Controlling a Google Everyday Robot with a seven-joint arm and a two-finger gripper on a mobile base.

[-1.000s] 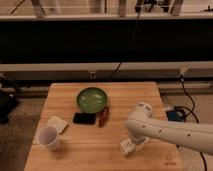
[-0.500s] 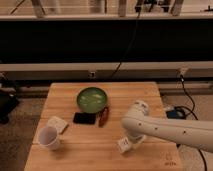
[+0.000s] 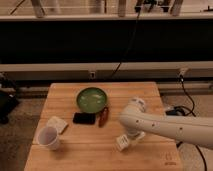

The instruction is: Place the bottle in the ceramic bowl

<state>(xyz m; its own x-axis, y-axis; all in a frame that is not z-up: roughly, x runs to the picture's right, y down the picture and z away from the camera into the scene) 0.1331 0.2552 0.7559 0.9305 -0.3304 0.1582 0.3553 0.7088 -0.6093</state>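
A small flat whitish box (image 3: 57, 124) lies on the wooden table (image 3: 150, 95) at the left, just behind the white cup. The glossy green ceramic bowl (image 3: 92, 99) sits at the middle back of the table, with nothing in it. My gripper (image 3: 124, 142) hangs from the white arm (image 3: 165, 127) that reaches in from the right. It is low over the table's front middle, right of and in front of the bowl and far right of the whitish box.
A white cup (image 3: 49, 137) stands at the front left. A black flat rectangle (image 3: 84, 118) and a dark red elongated object (image 3: 103, 117) lie just in front of the bowl. Cables and a dark wall run behind the table.
My arm and gripper have shifted a little to the left over the front of the table. The whitish box, bowl and other objects have not moved.
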